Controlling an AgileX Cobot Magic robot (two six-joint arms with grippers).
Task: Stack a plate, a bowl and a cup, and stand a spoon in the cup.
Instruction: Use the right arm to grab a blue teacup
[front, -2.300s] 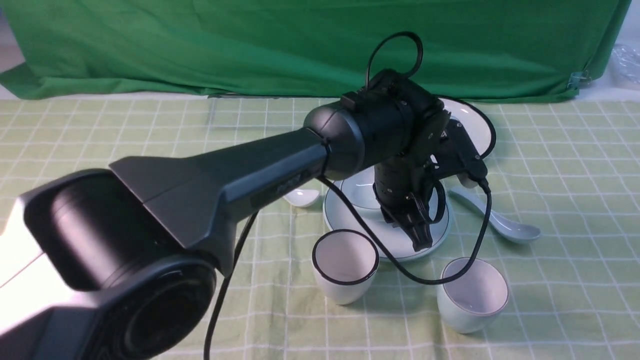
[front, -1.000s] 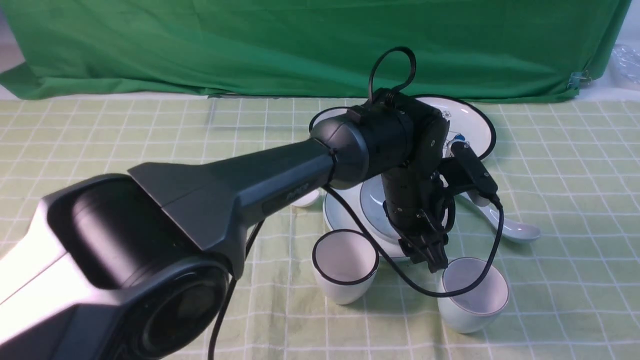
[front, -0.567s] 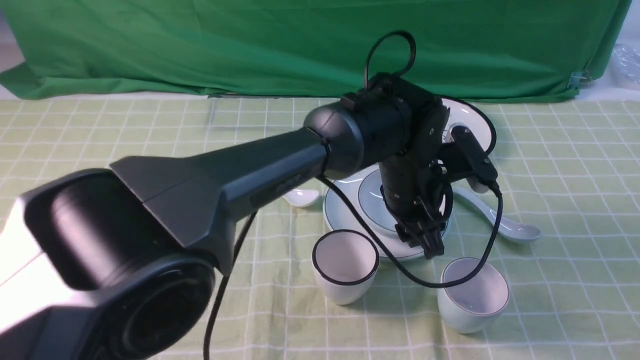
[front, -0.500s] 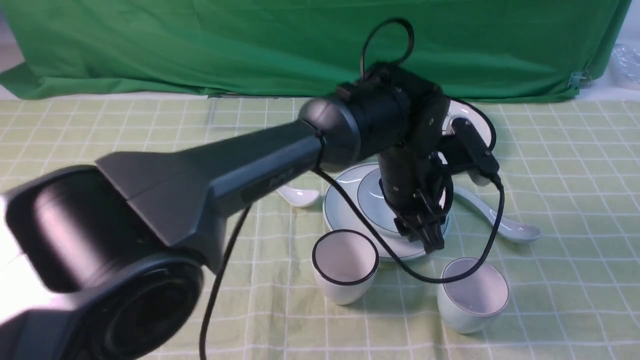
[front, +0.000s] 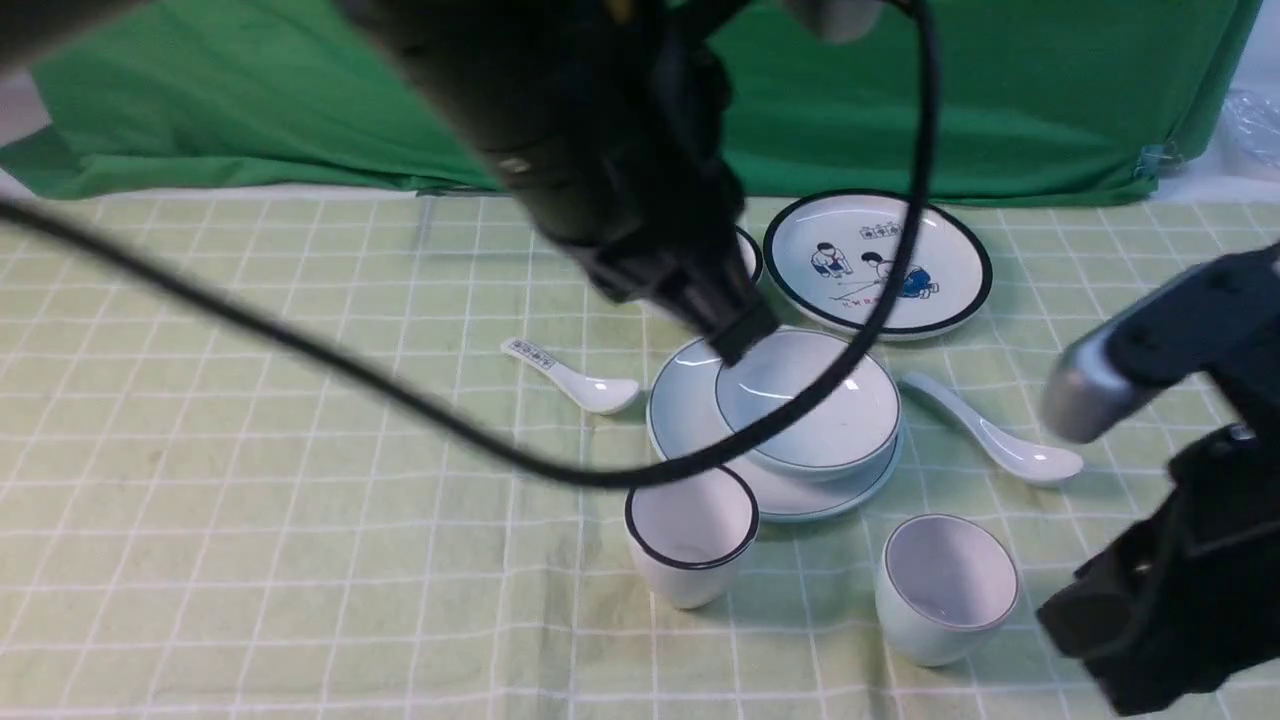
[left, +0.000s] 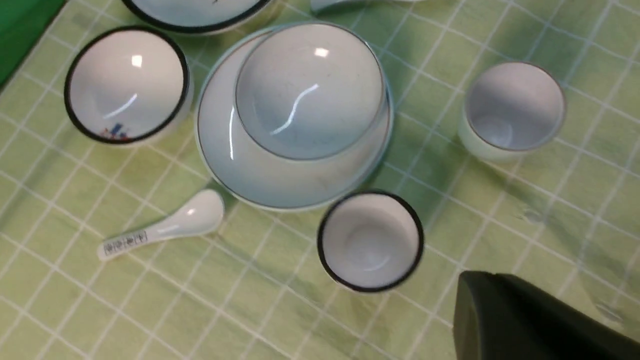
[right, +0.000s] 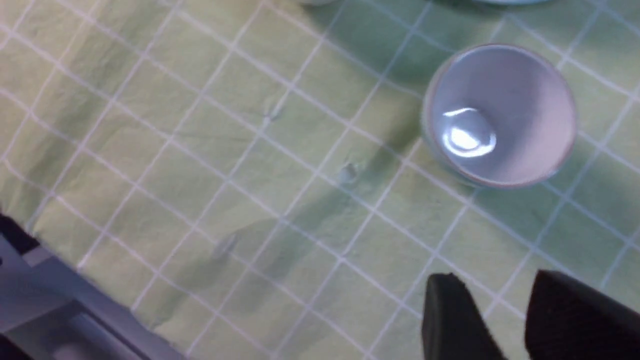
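The wide pale bowl (front: 810, 400) sits on the plain plate (front: 690, 430), a little right of its middle. My left gripper (front: 745, 340) hangs shut and empty above the bowl's far left rim. The rounded pale cup (front: 945, 585) stands upright near the front, and the plain white spoon (front: 1000, 445) lies to the right of the plate. In the right wrist view my right gripper (right: 495, 295) is open and empty, a short way from the cup (right: 500, 112). The left wrist view looks down on the bowl (left: 310, 90), the plate (left: 240, 165) and the cup (left: 512, 107).
A black-rimmed cup (front: 690, 530) stands just in front of the plate. A printed spoon (front: 570, 375) lies to its left. A black-rimmed picture plate (front: 880, 260) and a black-rimmed bowl (left: 127, 85) sit behind. The table's near edge (right: 50, 280) shows in the right wrist view.
My left arm has lifted up and back off the bowl, which stays on the plate, and its gripper has closed. My right arm has come into view at the right with its jaws opening.
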